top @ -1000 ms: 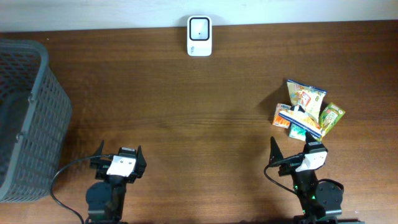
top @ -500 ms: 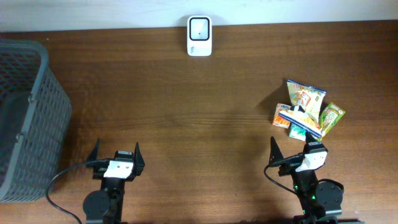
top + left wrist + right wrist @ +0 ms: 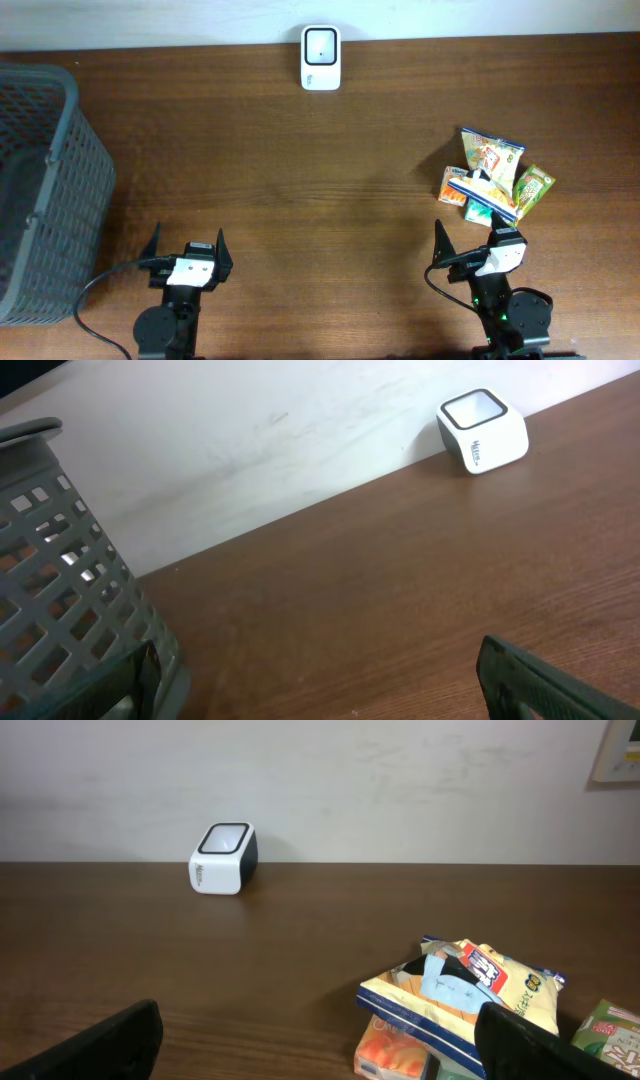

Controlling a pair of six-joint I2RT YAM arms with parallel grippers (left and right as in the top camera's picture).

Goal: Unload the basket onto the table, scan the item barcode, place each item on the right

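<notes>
Hovering at the near edge of the table (image 3: pixel 300 180), the left gripper (image 3: pixel 188 241) and right gripper (image 3: pixel 470 236) both gape wide, empty, snack packets (image 3: pixel 490 185) just beyond the right one.

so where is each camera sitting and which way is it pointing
Overhead: above the table, looking down on scanner, basket and snack packets; left gripper and right gripper open at the near edge.
Left wrist: low, facing the wall, basket and scanner; its fingers in the bottom corners.
Right wrist: low too, facing scanner and snack packets; fingers likewise.
All three share the scanner.
</notes>
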